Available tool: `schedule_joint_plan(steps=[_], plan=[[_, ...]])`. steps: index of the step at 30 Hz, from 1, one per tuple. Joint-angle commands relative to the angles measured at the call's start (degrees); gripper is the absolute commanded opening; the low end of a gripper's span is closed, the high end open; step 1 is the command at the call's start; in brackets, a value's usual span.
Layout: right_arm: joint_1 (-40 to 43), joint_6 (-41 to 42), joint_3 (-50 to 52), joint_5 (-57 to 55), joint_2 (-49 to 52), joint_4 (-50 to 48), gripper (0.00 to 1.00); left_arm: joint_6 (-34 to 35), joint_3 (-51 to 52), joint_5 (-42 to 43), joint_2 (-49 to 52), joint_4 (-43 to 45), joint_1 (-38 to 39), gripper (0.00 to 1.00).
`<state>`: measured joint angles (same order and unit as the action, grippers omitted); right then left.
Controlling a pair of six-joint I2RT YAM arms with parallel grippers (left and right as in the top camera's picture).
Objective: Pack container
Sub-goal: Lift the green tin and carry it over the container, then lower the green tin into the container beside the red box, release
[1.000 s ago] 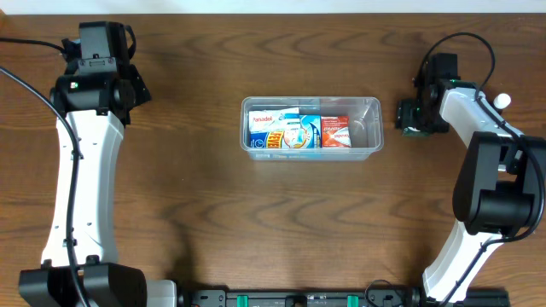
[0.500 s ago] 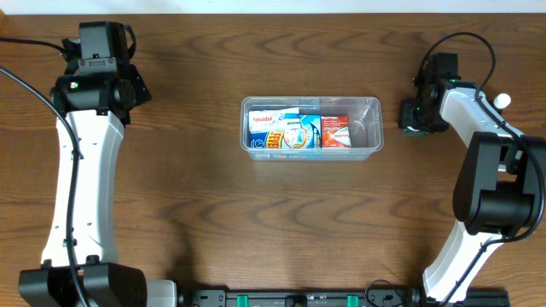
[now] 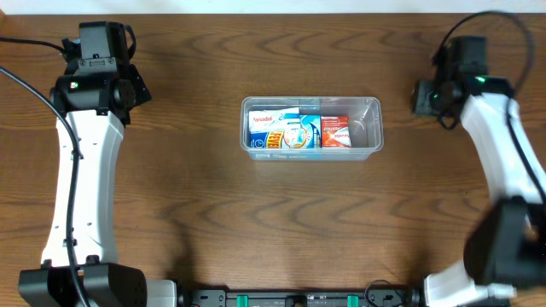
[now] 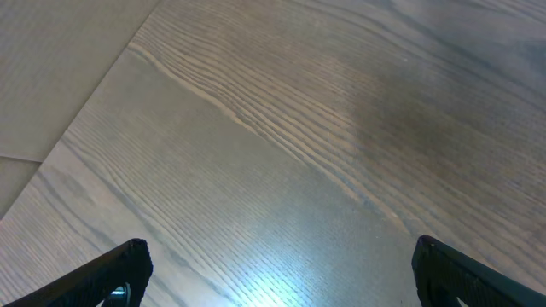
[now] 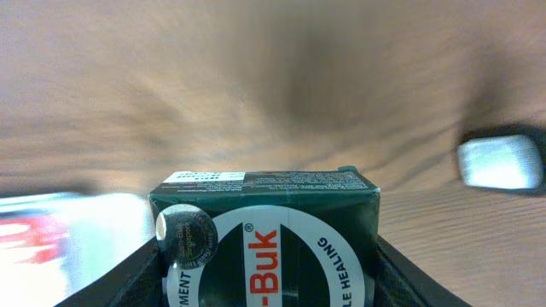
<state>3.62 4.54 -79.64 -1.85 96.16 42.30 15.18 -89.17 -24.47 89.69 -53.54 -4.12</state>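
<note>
The clear plastic container sits at the table's middle and holds a blue-and-white Panadol box, a second blue-and-white box and a red box; its right end is bare. My right gripper is to the right of the container and apart from it. It is shut on a dark green Zam-Buk box, whose sides both fingers press. The container shows as a pale blur at the left of the right wrist view. My left gripper is open and empty over bare wood at the far left.
The dark wooden table runs to a pale strip along its far edge. A blurred pale shape lies on the wood at the right of the right wrist view. The arm bases stand at the front corners.
My right arm has swung up and back, carrying the green box a little further right and towards the far edge. The left arm and the container have not moved.
</note>
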Motion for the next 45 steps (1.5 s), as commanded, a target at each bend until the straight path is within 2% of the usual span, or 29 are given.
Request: schedule_joint_plan(steps=[1,4,8,14,19,27,45], plan=[[-3.2,2.9,-1.4,1.6,-8.6,0.8,0.45,-0.1,-0.4,-1.3,-0.2,0.0,-0.2,0.98],[-7.1,5.4,-1.4,4.1,-13.3,0.9,0.43,-0.1,-0.4,-1.3,-0.2,0.0,-0.2,0.98],[-14.1,10.2,-1.3,4.0,-14.1,1.0,0.42,-0.1,-0.4,-1.3,-0.2,0.0,-0.2,0.98],[-24.4,15.4,-1.1,2.4,-9.1,-0.5,0.44,-0.1,-0.4,-1.3,-0.2,0.0,-0.2,0.98],[-29.3,17.3,-1.1,0.2,-3.0,-2.0,0.44,-0.1,-0.4,-1.3,-0.2,0.0,-0.2,0.98],[-31.8,18.5,-1.1,0.2,5.9,-4.7,0.44,-0.1,-0.4,-1.3,-0.2,0.0,-0.2,0.98],[-32.2,19.3,-1.1,-3.3,12.7,-5.4,0.44,-0.1,-0.4,-1.3,-0.2,0.0,-0.2,0.98]])
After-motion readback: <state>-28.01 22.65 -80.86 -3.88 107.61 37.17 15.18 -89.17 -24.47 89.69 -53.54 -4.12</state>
